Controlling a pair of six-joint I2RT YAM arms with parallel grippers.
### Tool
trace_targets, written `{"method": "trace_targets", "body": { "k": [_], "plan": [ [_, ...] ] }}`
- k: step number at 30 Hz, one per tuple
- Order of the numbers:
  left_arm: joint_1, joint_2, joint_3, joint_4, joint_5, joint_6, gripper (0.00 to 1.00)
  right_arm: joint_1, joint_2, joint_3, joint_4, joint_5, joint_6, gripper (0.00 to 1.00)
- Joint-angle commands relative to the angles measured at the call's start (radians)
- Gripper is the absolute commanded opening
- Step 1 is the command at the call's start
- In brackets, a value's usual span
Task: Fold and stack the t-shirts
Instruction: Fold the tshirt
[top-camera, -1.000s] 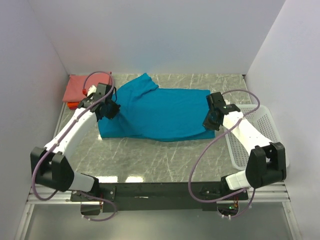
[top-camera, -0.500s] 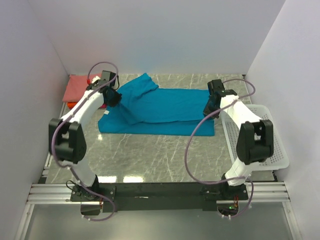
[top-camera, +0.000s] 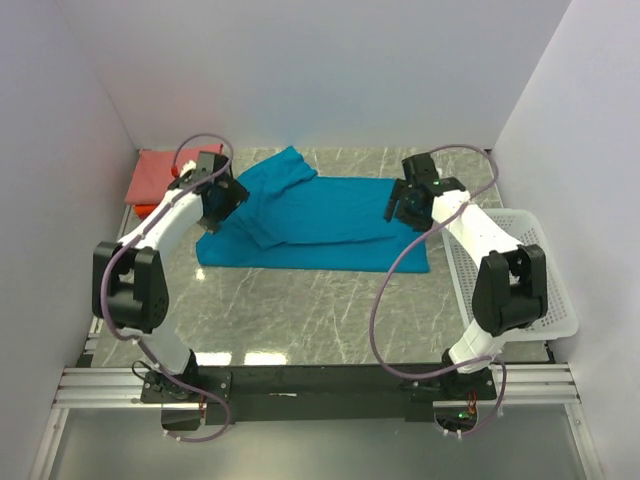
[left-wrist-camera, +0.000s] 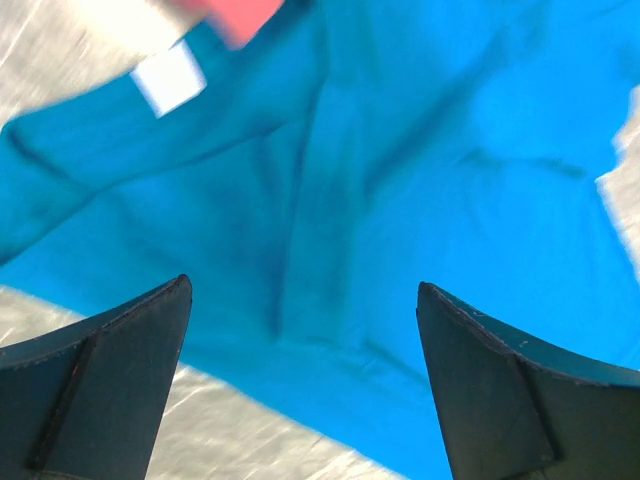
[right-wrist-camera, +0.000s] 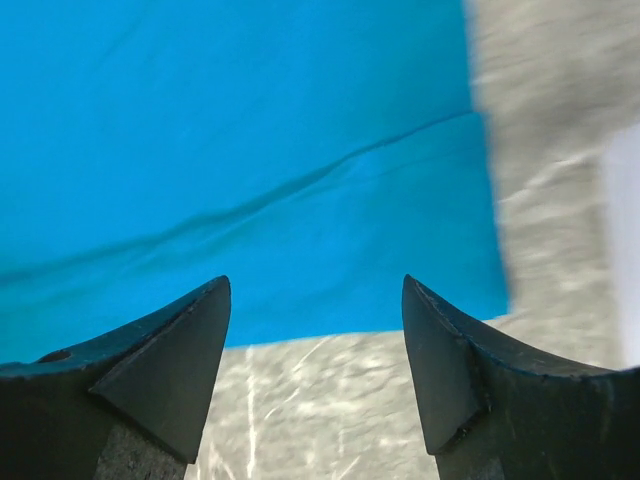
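A teal-blue t-shirt (top-camera: 320, 225) lies on the marble table, folded over itself, with one sleeve pointing toward the back wall. My left gripper (top-camera: 222, 198) hovers open over its left end. In the left wrist view the left gripper (left-wrist-camera: 302, 285) has nothing between its fingers, and below it are the teal cloth (left-wrist-camera: 420, 180) and its white neck label (left-wrist-camera: 170, 78). My right gripper (top-camera: 403, 204) stands open above the shirt's right end. In the right wrist view the right gripper (right-wrist-camera: 316, 280) is empty over the shirt's edge (right-wrist-camera: 250, 130). A salmon-pink shirt (top-camera: 160, 172) lies folded at the back left on an orange-red one (top-camera: 146, 210).
A white mesh basket (top-camera: 515, 270) stands along the right side of the table, beside the right arm. White walls close in the back and both sides. Bare marble (top-camera: 320, 310) stretches between the shirt and the arm bases.
Both grippers went from shut to open and let go of the teal shirt's edge after carrying it toward the back. The shirt now lies folded narrower.
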Motion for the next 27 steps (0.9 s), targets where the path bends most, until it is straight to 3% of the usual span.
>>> {"method": "trace_targets", "body": {
  "k": [1, 9, 15, 21, 27],
  "plan": [
    [-0.003, -0.059, -0.109, 0.096, 0.048, 0.029, 0.99, 0.046, -0.038, -0.078, 0.077, -0.06, -0.014, 0.76],
    [-0.001, 0.09, -0.132, 0.146, 0.081, 0.052, 0.99, 0.062, 0.073, -0.161, 0.194, -0.097, 0.027, 0.76],
    [-0.001, 0.078, -0.292, 0.204, 0.087, 0.026, 0.99, 0.063, 0.094, -0.255, 0.226, -0.14, 0.053, 0.76],
    [-0.003, -0.005, -0.461, 0.189, 0.075, 0.005, 0.99, 0.063, 0.015, -0.436, 0.255, -0.182, 0.088, 0.76],
    [-0.018, -0.206, -0.674, 0.106, 0.076, -0.05, 0.99, 0.077, -0.148, -0.618, 0.188, -0.176, 0.116, 0.76]
  ]
}}
